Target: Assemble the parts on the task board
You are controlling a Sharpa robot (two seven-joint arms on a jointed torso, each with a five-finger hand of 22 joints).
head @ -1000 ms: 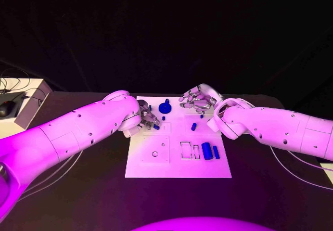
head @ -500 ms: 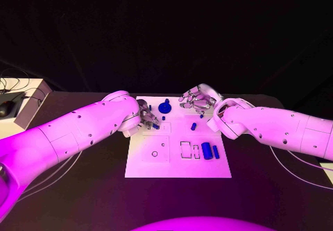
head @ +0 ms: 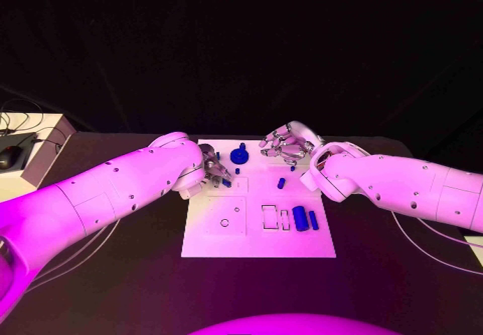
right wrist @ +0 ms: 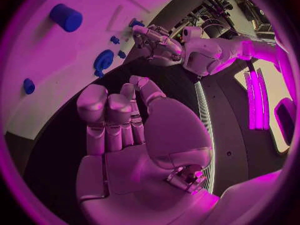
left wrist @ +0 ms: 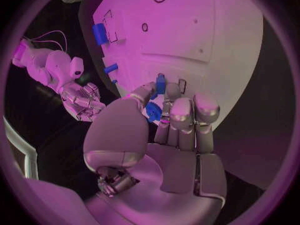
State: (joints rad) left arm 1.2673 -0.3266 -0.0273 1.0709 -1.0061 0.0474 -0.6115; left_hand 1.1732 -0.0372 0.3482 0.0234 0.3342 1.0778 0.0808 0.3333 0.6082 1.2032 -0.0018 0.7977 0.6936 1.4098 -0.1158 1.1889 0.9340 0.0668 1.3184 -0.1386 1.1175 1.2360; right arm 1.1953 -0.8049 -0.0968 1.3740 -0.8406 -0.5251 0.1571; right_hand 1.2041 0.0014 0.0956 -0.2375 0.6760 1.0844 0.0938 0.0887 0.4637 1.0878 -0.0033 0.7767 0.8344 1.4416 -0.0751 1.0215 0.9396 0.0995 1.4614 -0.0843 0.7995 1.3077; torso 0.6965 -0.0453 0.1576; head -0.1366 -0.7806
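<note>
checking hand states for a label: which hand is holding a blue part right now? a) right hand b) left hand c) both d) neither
b: the left wrist view shows the left hand pinching a small blue part between thumb and fingers, while the right hand has curled fingers with nothing in them.

**Colours on the desk**

The task board (head: pixel 252 237) is a white plate marked with thin dark outlines, lying on a black desk (head: pixel 121 279). The parts are blue: a cylinder (head: pixel 299 216), a slim bar (head: pixel 313 221) and a round piece (head: pixel 239 155). Both arms are white, with silver hands.
</note>
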